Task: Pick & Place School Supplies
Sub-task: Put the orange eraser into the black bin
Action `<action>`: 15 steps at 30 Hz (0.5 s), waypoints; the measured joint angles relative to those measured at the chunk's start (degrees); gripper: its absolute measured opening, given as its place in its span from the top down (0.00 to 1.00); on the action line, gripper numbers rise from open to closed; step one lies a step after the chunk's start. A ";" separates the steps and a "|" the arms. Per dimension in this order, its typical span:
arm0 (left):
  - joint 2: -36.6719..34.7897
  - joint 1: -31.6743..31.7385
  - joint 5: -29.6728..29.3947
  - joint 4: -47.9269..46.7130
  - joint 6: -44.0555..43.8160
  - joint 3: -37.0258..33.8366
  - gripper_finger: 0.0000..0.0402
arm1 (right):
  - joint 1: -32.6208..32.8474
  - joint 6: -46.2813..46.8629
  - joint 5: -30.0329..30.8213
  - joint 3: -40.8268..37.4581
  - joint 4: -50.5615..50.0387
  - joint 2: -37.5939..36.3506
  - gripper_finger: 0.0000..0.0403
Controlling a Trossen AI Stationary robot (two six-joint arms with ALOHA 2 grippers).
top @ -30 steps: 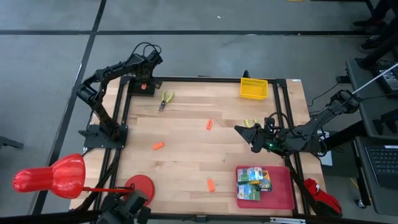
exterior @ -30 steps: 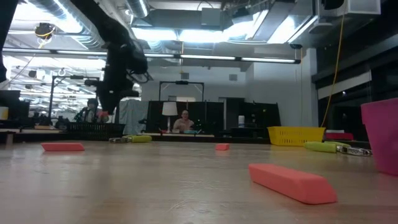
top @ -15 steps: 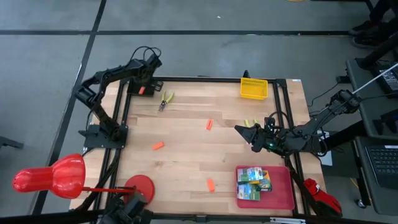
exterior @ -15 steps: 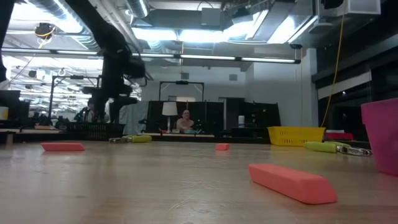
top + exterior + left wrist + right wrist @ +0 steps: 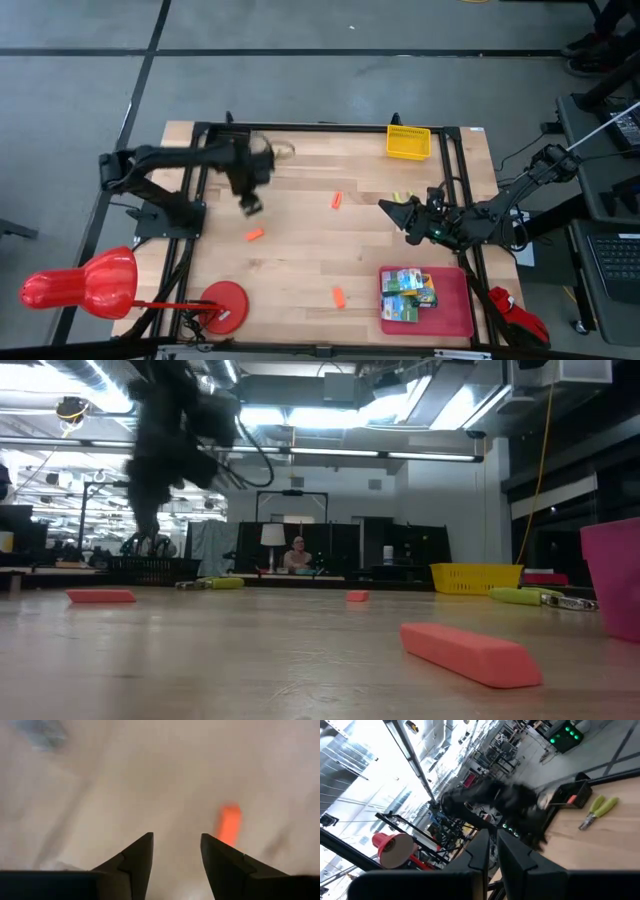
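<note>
Wooden table point(image 5: 300, 250) under both arms. Left gripper point(image 5: 250, 205) above the boards, well left of the basket point(image 5: 408, 141), fingers point(image 5: 137, 857) apart, empty, an orange stub point(image 5: 228, 823) just ahead. Other stubs point(image 5: 338, 200) point(image 5: 254, 234) point(image 5: 339, 297) scattered on the wood, left of the basket and lower. Right gripper point(image 5: 384, 207) below the basket, fingers together, holding nothing. Crayon boxes point(image 5: 408, 295) in the red tray point(image 5: 455, 320), far below the basket. Yellow-handled pliers point(image 5: 597, 811) lying far left of the basket, near the table's far edge.

Left gripper point(image 5: 252, 206) blurred above the table point(image 5: 300, 250). Orange stub point(image 5: 228, 824) smeared in left wrist view. Pink tray point(image 5: 615, 575) cut by low view's edge.
</note>
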 joint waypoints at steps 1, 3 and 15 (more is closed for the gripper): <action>-1.20 -3.31 -0.37 -0.22 0.41 -0.81 0.60 | 0.00 -0.82 -0.18 0.00 0.74 0.00 0.90; -3.78 -9.62 -2.12 0.85 -0.63 -2.35 0.61 | 0.00 -2.54 -1.25 0.00 2.11 0.00 0.90; -8.72 -27.85 -13.64 12.16 -23.43 -9.96 0.55 | 0.00 -4.51 -3.15 0.00 4.01 0.02 0.90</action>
